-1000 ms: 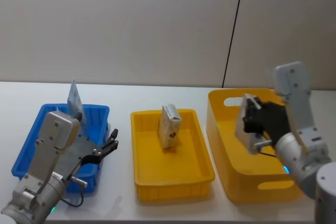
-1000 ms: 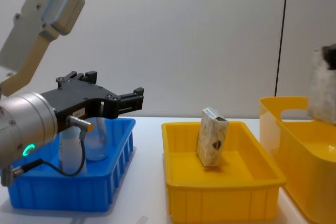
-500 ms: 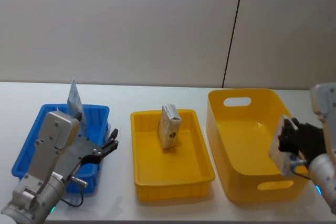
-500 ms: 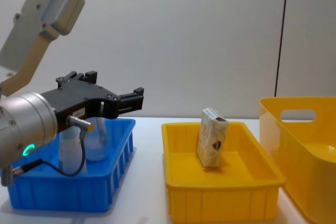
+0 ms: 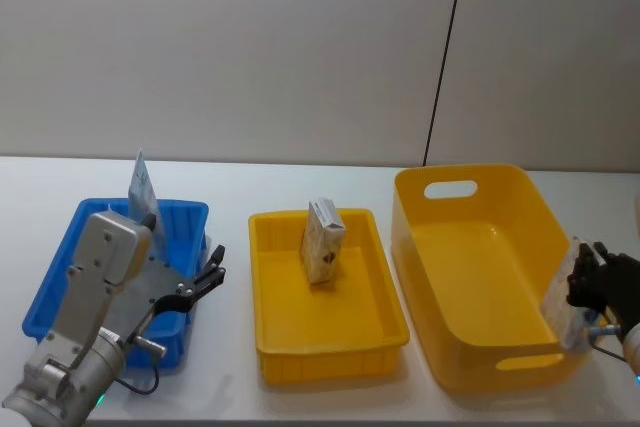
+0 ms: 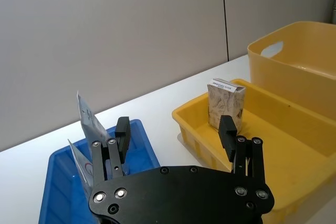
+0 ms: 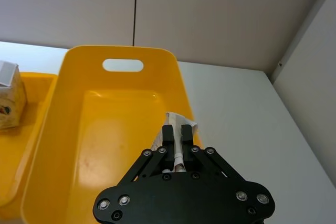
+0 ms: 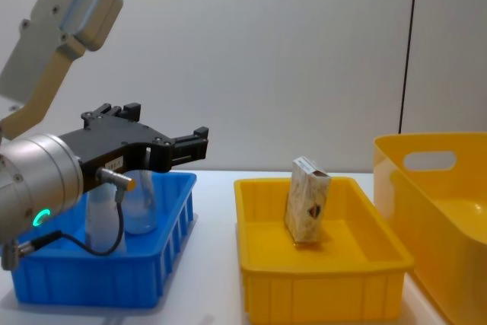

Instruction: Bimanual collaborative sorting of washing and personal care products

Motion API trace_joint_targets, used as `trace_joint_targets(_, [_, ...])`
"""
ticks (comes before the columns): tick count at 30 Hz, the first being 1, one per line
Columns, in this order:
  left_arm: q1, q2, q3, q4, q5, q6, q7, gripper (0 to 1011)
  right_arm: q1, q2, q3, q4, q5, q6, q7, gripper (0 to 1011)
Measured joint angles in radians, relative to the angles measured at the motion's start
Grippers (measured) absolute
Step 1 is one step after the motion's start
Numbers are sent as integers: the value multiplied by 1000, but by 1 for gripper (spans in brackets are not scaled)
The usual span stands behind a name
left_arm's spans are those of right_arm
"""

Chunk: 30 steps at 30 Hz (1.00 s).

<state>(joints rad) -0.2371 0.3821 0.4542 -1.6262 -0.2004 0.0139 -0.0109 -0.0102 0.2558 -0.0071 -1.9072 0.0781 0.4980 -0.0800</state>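
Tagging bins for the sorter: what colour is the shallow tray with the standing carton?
Yellow. The tray shows best in the chest view.

Three bins on the tabletop point(image 5: 230, 197): one blue bin point(image 5: 60, 257) left, one shallow yellow bin point(image 5: 290, 337) middle, one deep yellow bin point(image 5: 440, 247) right. Two pale tubes: left tube point(image 8: 97, 215), right tube point(image 8: 141, 205). One beige carton point(image 5: 323, 240). One crinkled pale pack point(image 7: 181, 118). Two claws: left claw point(image 5: 218, 261), right claw point(image 7: 177, 129).
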Motion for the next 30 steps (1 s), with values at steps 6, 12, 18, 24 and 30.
trace_joint_targets(6, [0,0,0,0,0,0,0,1001,-2,10,12,1,-8,-17,6,72])
trace_joint_targets(12, [0,0,0,0,0,0,0,1001,7,23,20,2,-19,-30,17,72])
trace_joint_targets(18, [0,0,0,0,0,0,0,1001,29,37,24,8,-28,-40,32,72])
trace_joint_targets(24, [0,0,0,0,0,0,0,1001,60,48,25,33,-30,-50,56,72])
trace_joint_targets(30, [0,0,0,0,0,0,0,1001,90,51,26,72,-26,-67,81,66])
